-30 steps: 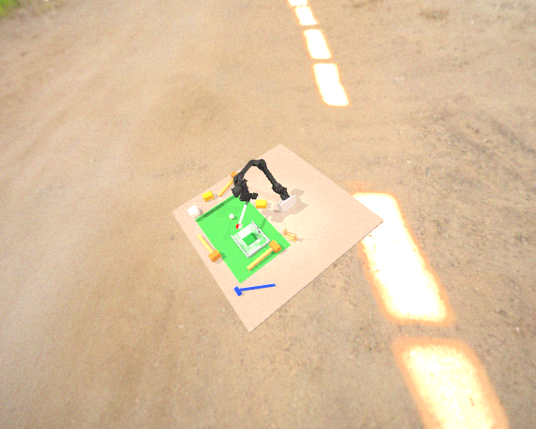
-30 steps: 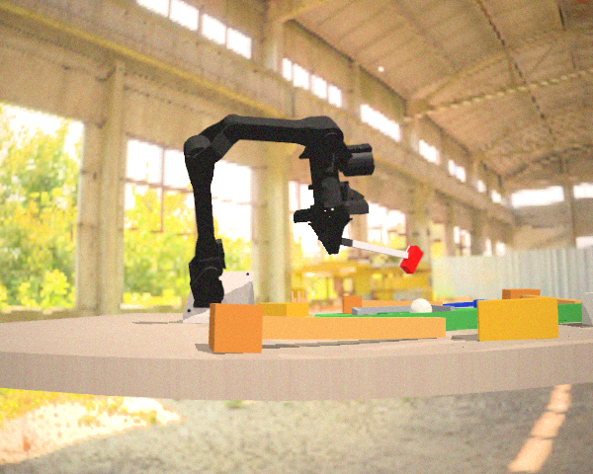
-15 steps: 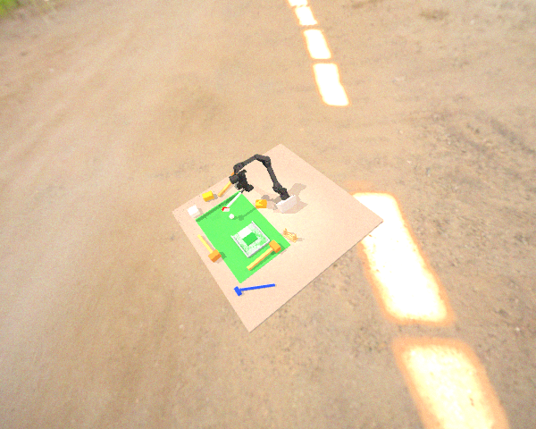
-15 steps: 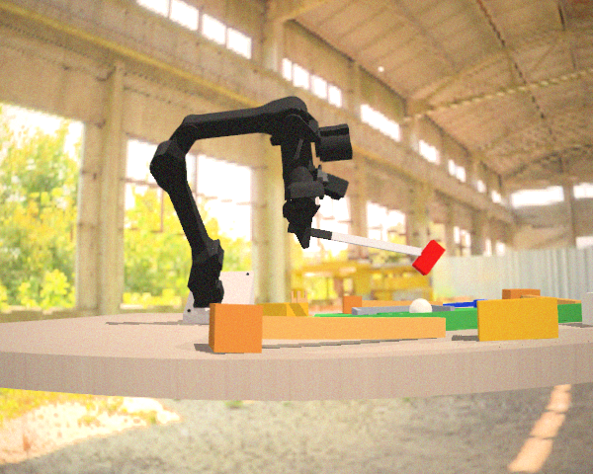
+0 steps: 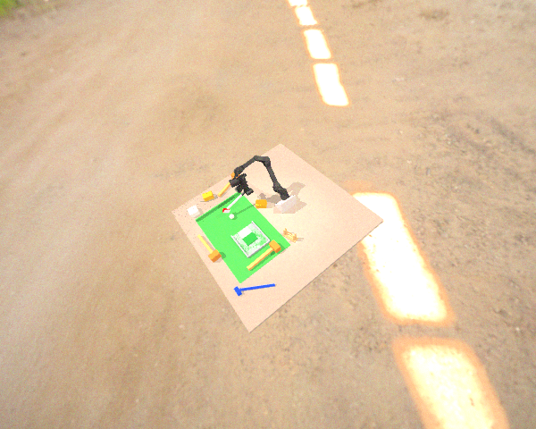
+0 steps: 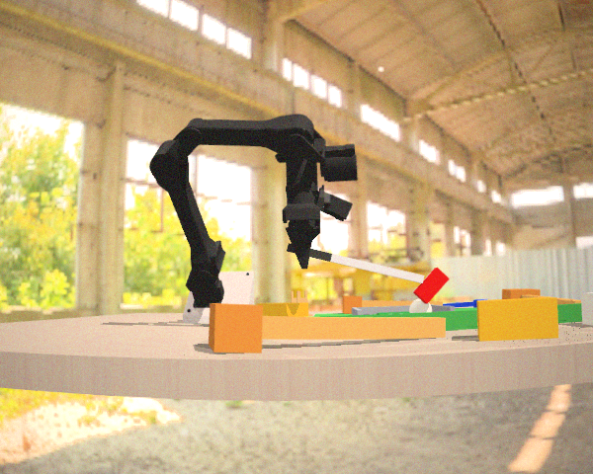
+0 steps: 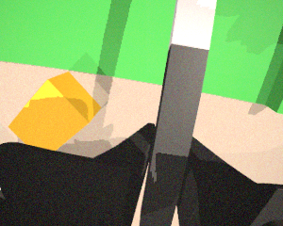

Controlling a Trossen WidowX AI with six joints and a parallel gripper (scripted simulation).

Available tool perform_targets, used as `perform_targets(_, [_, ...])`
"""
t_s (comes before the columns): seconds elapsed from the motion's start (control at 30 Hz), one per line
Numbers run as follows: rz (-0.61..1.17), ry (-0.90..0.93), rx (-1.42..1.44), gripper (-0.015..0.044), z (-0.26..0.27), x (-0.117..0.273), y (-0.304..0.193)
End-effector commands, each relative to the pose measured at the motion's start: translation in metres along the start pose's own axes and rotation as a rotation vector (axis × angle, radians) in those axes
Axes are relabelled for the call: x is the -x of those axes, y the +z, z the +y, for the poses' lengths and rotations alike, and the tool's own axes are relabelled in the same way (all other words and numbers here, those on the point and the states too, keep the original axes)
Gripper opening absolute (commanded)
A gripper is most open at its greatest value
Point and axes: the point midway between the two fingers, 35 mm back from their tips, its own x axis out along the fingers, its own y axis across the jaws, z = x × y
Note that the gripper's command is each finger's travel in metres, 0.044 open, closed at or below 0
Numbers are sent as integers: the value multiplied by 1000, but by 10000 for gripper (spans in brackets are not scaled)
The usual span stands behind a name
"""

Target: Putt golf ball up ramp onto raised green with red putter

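The arm (image 6: 184, 203) arches over, gripper (image 6: 302, 261) pointing down (clamped on something).

We see a black jointed robot arm (image 6: 184, 194); a putter with a red block head (image 6: 430, 284), a white shaft and a dark grey grip; a white golf ball (image 5: 231, 215); a bright green flat mat (image 5: 221, 232); orange and yellow blocks (image 6: 517, 318); a blue putter (image 5: 255, 288); a tan square board (image 5: 323, 216).
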Motion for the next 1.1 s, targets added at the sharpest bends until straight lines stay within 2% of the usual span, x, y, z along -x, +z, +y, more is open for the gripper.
perform_targets(0.0, [0,-2,-17,0,0,-4,1])
perform_targets(0.6, [-1,-4,-18,0,0,-31,1])
perform_targets(1.07, [4,-5,-17,0,-8,-30,1])
